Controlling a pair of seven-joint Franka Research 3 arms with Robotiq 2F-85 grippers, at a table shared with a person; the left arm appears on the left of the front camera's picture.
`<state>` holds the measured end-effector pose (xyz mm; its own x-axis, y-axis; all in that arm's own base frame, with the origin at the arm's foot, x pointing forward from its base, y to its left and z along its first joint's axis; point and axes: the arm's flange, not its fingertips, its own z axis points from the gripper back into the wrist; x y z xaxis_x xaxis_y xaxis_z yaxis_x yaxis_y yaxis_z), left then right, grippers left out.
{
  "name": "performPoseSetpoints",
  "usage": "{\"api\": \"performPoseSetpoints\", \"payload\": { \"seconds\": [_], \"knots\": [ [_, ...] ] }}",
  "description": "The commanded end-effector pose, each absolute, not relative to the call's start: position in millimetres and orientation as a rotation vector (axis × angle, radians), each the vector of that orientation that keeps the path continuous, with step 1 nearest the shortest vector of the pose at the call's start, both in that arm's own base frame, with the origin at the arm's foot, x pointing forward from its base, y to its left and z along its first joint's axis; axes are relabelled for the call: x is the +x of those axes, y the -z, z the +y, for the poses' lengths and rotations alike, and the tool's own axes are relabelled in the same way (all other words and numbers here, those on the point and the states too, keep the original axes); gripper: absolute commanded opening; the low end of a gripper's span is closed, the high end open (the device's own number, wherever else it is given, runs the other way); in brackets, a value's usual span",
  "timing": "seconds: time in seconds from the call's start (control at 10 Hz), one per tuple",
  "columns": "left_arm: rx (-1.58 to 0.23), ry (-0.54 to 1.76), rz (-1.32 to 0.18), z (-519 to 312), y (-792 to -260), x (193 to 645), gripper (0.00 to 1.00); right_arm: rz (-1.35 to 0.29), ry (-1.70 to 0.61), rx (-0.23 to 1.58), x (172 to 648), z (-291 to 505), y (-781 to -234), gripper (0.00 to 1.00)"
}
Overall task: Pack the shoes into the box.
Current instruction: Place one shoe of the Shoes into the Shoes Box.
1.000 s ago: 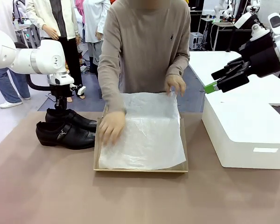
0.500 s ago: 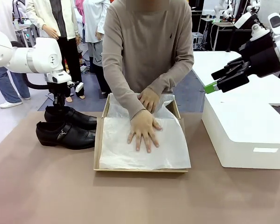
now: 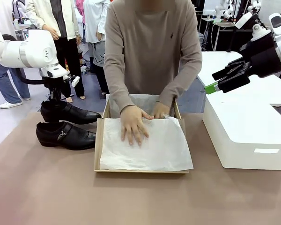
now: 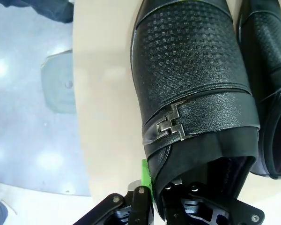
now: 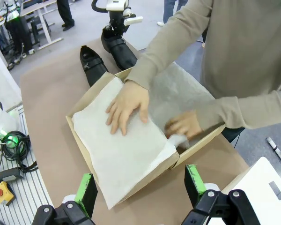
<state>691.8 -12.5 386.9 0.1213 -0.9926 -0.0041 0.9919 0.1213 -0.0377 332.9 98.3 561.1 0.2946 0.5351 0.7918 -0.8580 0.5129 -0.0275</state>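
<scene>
Far shoe (image 3: 70, 113) risen, left fingers (image 3: 55, 99) gripping heel, toe toward box (image 3: 97, 140); right fingers (image 3: 214, 83) apart.

Glossy black shoes (image 3: 68, 135), embossed check on toe, silver buckle (image 4: 171, 124). Tan box (image 3: 97, 145), white tissue paper (image 3: 150, 147). Brown table (image 3: 131, 197). White block (image 3: 243, 131) right. Beige sweater (image 3: 150, 47). Green pads (image 5: 85, 187).

The near shoe (image 3: 65, 136) and far shoe (image 3: 70, 112), glossy black with pointed toes and side buckles, are side by side, the far one held up, at 9 o'clock of the box (image 3: 97, 140), toes toward 3 o'clock; the shallow tan box sits open, lined with white tissue (image 3: 152, 152).
</scene>
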Motion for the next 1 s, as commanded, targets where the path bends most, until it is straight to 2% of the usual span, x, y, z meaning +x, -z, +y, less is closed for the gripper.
{"api": "performPoseSetpoints", "payload": {
  "seconds": [0.0,0.8,0.9],
  "knots": [
    [0.016,1.428,0.021,-8.5,-400.4,677.8,0.00,-0.851,-0.981,0.458,334.8,98.1,-560.6,1.00],
    [0.045,1.394,-0.002,6.1,-443.6,653.2,0.00,-0.851,-0.981,0.458,334.8,98.1,-560.6,1.00],
    [0.042,1.405,-0.017,5.2,-436.7,666.8,0.00,-0.851,-0.981,0.458,334.8,98.1,-560.6,1.00]
  ]
}}
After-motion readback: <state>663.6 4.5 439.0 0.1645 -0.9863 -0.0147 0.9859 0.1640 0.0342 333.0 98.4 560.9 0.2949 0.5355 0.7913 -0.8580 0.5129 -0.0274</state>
